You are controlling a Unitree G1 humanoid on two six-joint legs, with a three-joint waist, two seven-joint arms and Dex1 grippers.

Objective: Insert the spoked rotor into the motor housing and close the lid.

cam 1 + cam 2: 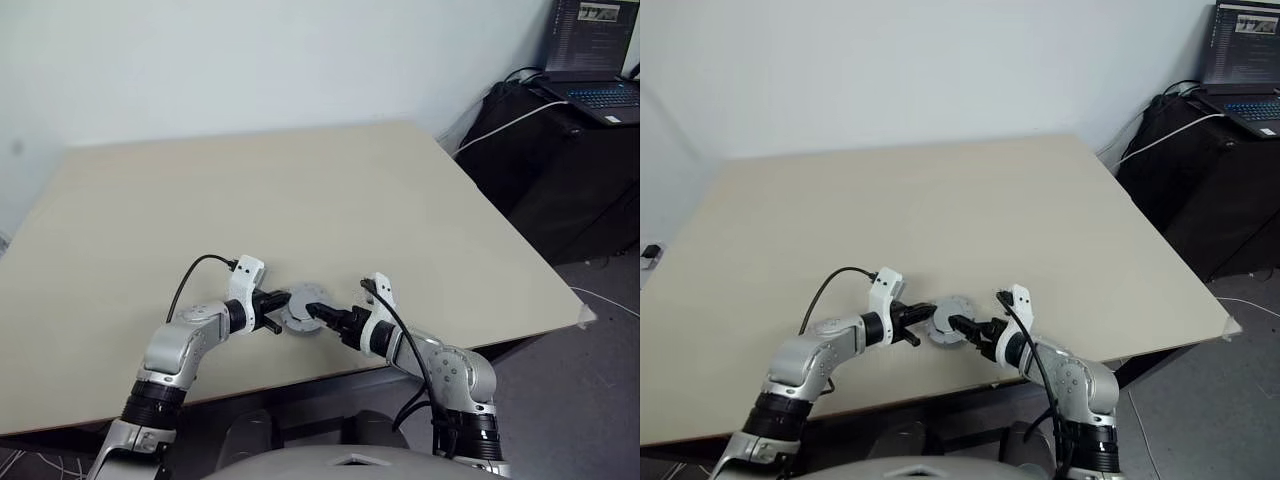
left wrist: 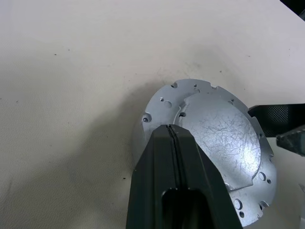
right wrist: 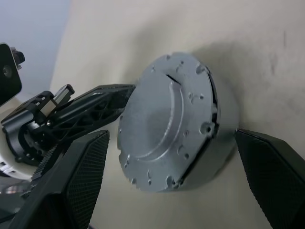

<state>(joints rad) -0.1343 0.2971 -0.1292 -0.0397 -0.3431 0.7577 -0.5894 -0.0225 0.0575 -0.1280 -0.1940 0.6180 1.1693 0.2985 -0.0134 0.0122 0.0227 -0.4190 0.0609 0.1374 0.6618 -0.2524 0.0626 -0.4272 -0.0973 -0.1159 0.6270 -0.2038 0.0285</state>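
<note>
The lid point(image 1: 300, 305) is a round light-grey metal disc lying plain face up near the table's front edge. It sits on the motor housing point(image 3: 224, 138), of which a grey side wall and a dark seam under the lid show. The spoked rotor is hidden. My left gripper point(image 1: 283, 306) comes in from the left. It is shut, its two black fingers point(image 2: 162, 162) pressed together with nothing between them, and its tip is at the lid's rim point(image 2: 170, 128). My right gripper point(image 1: 318, 312) comes in from the right. It is open, with one finger point(image 3: 86, 167) on either side of the stack and apart from it.
The beige table point(image 1: 300, 180) stretches wide behind the parts, and its front edge runs just below both grippers. Off the table at the far right stands a black stand with an open laptop point(image 1: 595, 80) and a white cable point(image 1: 500, 125).
</note>
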